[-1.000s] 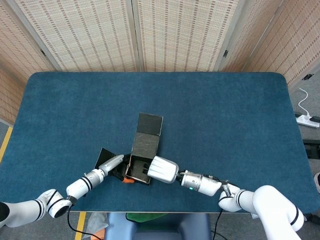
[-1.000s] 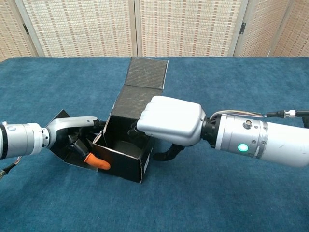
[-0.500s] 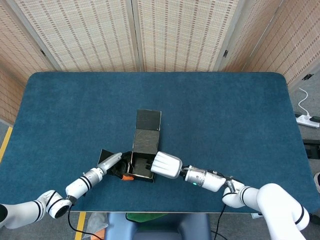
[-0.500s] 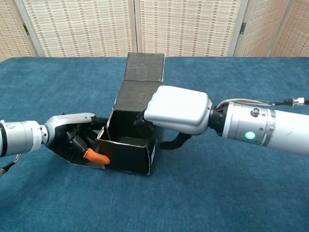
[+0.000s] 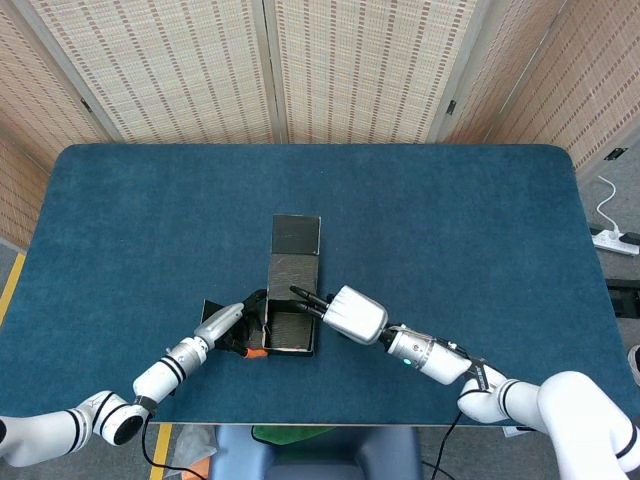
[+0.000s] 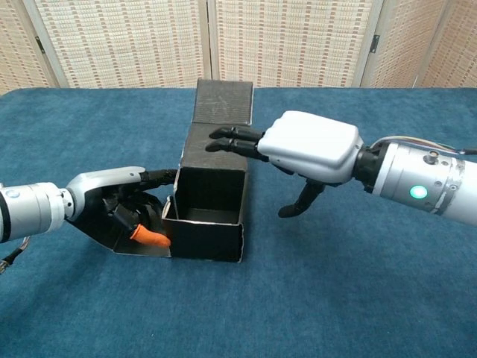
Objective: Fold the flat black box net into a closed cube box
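Black cardboard, half folded into an open-topped box (image 6: 207, 216), is seen near the table's (image 5: 450, 220) centre, slightly toward seven o'clock, with two lid panels trailing flat toward twelve o'clock. Since a second ago the right hand (image 6: 305, 149) has been lifted out of the box; it is now spread and holds nothing, its fingertips (image 6: 223, 139) hovering at the back wall. The box has been squared up, so its walls appear ready for closing. The left hand (image 6: 123, 201) is curled around the side flap at nine o'clock, clamping it. One box, one table and two hands are counted.
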Action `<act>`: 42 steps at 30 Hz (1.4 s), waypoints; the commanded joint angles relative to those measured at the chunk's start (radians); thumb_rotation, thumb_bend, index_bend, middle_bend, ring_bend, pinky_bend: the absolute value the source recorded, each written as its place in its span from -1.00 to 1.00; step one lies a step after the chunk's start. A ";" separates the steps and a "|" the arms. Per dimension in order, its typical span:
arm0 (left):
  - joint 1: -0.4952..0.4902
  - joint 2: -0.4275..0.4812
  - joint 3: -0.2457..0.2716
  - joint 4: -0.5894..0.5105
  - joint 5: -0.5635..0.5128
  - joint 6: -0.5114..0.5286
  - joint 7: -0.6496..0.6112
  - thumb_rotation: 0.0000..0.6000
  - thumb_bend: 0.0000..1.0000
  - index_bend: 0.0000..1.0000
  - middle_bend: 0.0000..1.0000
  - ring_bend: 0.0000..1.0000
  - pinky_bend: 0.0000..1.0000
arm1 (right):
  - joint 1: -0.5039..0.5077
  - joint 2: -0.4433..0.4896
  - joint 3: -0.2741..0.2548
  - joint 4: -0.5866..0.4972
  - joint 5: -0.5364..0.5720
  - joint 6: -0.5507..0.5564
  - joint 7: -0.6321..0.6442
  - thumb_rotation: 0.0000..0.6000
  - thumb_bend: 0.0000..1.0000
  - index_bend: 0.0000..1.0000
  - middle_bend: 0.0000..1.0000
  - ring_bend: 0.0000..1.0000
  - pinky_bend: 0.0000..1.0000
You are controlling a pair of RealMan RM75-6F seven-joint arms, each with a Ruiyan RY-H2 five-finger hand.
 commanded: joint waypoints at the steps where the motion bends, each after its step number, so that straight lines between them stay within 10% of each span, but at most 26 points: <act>1: 0.019 0.014 -0.014 -0.041 -0.017 0.030 0.046 1.00 -0.60 -1.00 -1.00 -1.00 -0.63 | -0.063 0.055 0.011 -0.100 0.072 0.010 0.035 1.00 -0.95 -1.00 -1.00 0.29 1.00; 15: 0.086 0.122 -0.028 -0.210 0.024 0.191 0.242 1.00 -0.59 -1.00 -1.00 -1.00 -0.79 | -0.264 0.143 0.056 -0.551 0.532 -0.193 0.283 1.00 -0.99 -1.00 -1.00 0.26 1.00; 42: 0.114 0.152 -0.068 -0.187 0.031 0.218 0.209 1.00 -0.60 -1.00 -1.00 -1.00 -0.82 | -0.161 -0.256 0.299 -0.287 0.764 -0.344 0.200 1.00 -1.00 -1.00 -1.00 0.24 1.00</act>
